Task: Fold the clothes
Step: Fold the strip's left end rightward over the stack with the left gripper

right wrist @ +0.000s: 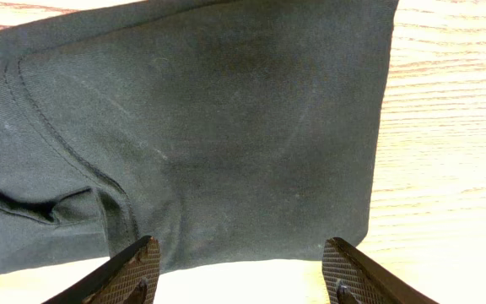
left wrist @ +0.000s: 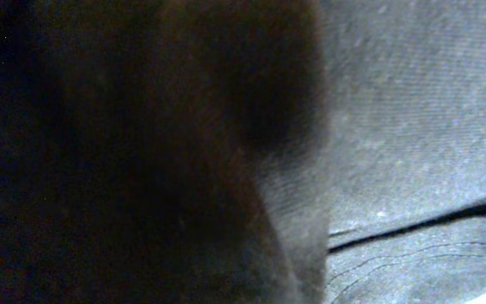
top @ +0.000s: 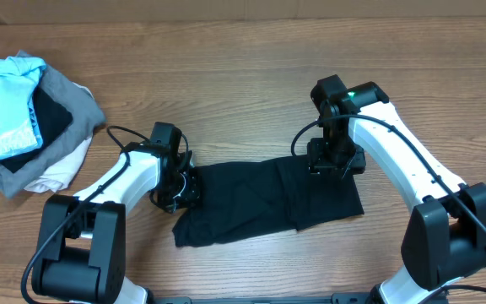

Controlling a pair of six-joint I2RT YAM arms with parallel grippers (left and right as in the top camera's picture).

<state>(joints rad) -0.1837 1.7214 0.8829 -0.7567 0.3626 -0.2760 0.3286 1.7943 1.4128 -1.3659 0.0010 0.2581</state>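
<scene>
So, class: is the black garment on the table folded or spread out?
Partly folded: the black garment lies as a flat rectangle, one layer's edge overlapping another. Whether finished, cannot tell.

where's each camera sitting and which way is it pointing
Overhead: above the brown wooden table, facing straight down; left arm, right arm, flat black cloth garment.
Left wrist: pressed close against dark cloth; no jaws discernible.
Right wrist: low over the garment's edge, facing down; open jaws at bottom.
Overhead and right wrist share the garment.

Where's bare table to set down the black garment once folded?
Bare wood: the far strip between the clothes pile and the right arm, and beyond that arm. Crowded: the black garment, left claw and right claw at its ends.
</scene>
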